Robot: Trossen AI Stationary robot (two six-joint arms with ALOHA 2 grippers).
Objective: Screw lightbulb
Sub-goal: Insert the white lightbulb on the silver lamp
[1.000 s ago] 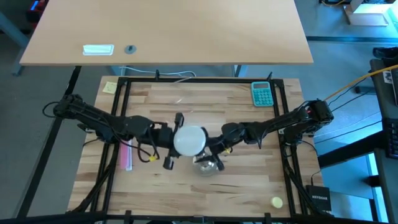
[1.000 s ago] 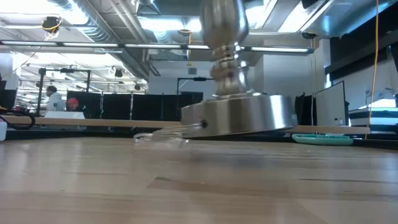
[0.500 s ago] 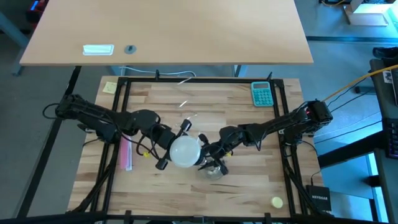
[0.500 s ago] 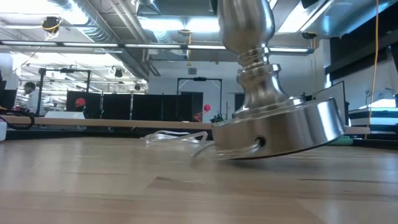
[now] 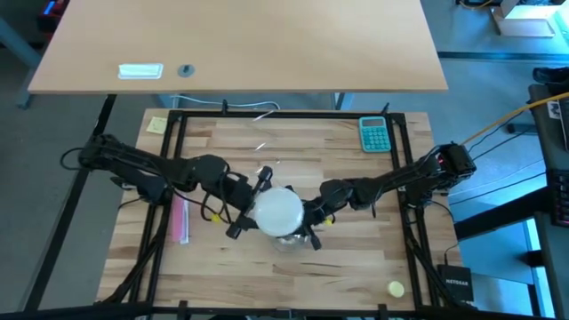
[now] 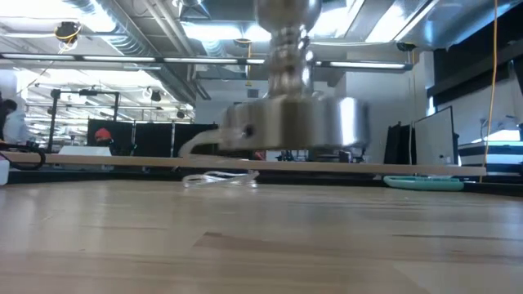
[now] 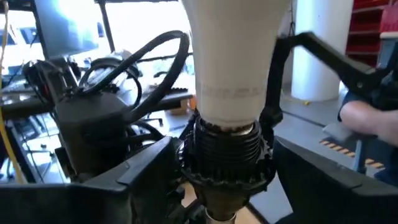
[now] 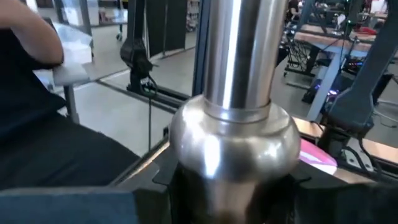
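The white lightbulb [image 5: 280,211] sits by its neck [image 7: 233,62] in the dark socket [image 7: 227,149] on top of the silvery stand [image 6: 290,122]. From above, the globe hides most of the stand. My left gripper [image 5: 258,206] reaches in from the table's left. It is open, with one finger on each side of the socket and the bulb's neck. My right gripper [image 5: 311,220] comes from the right, below the globe, and is shut on the stand's stem. My left gripper has its fingers [image 7: 130,177] close beside the socket's collar; I cannot tell whether they touch it. My right gripper pinches the stand's stem at its rounded bulge [image 8: 233,137] between the two fingers [image 8: 180,183], roughly level from the table's right. The stand is upright, its round base [image 6: 294,126] lifted clear of the table.
A teal calculator [image 5: 375,133] lies at the far right and a pink strip [image 5: 182,220] at the left. There is also a yellow note [image 5: 157,124] at the far left corner and a small yellow thing [image 5: 396,287] near the front right. The stand's clear cord lies behind it. People show beyond the table.
The stand with the bulb tipped over to one side with its base low over the table. It has now come back upright, with the base higher and clear. My left gripper has turned about the bulb and shifted slightly toward the near edge.
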